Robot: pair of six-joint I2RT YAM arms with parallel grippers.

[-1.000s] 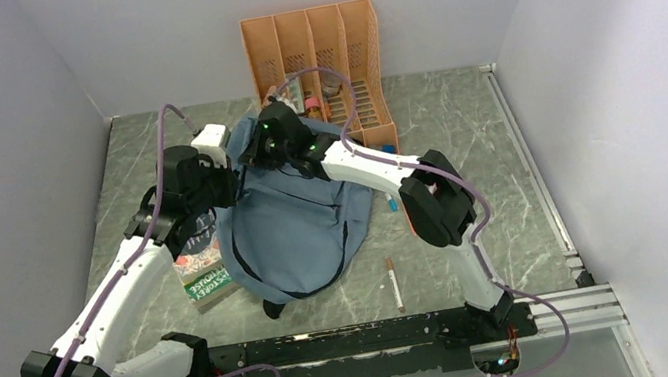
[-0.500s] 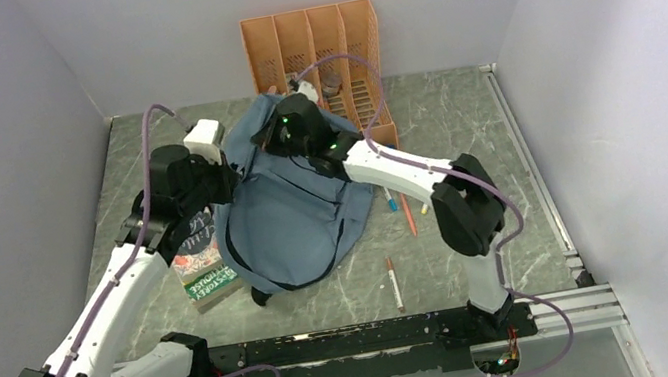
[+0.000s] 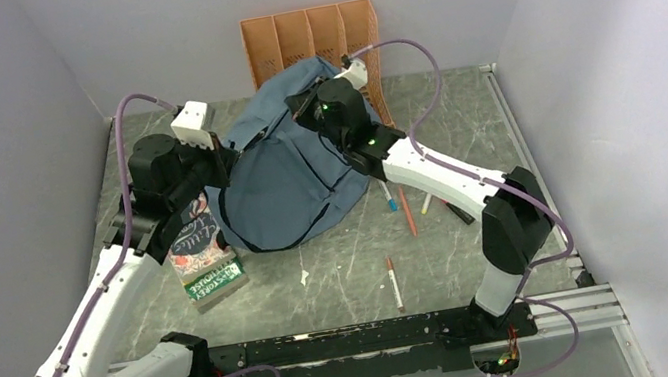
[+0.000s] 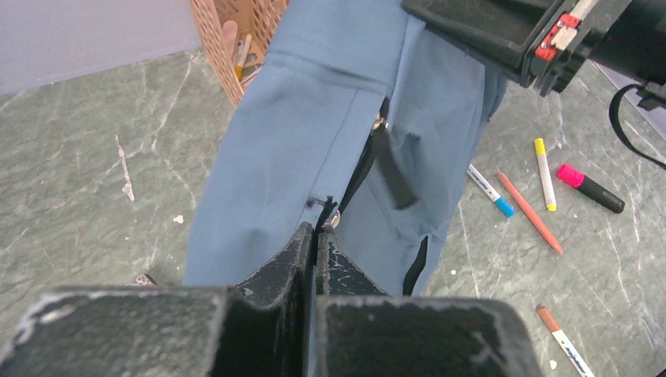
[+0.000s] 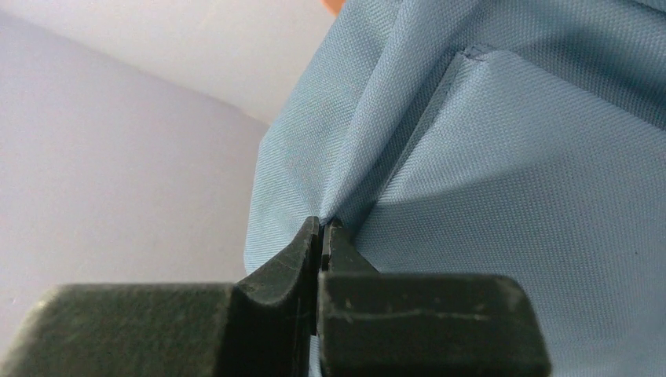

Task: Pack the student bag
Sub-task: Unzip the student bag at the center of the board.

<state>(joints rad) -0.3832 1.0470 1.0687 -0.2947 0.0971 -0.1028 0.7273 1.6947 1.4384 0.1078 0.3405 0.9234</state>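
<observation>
Precariously, left fingers (image 4: 292,263) and right fingers (image 5: 292,253) pinch thin folds of the student bag (image 3: 282,171); the fabric could slip free.

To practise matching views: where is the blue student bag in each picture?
Top external: student bag, middle, slightly left.
Left wrist: student bag, centre, running down from the top edge.
Right wrist: student bag fills the right side.
Shared landmark: orange file organizer, behind the bag in top external, upper left in left wrist.
</observation>
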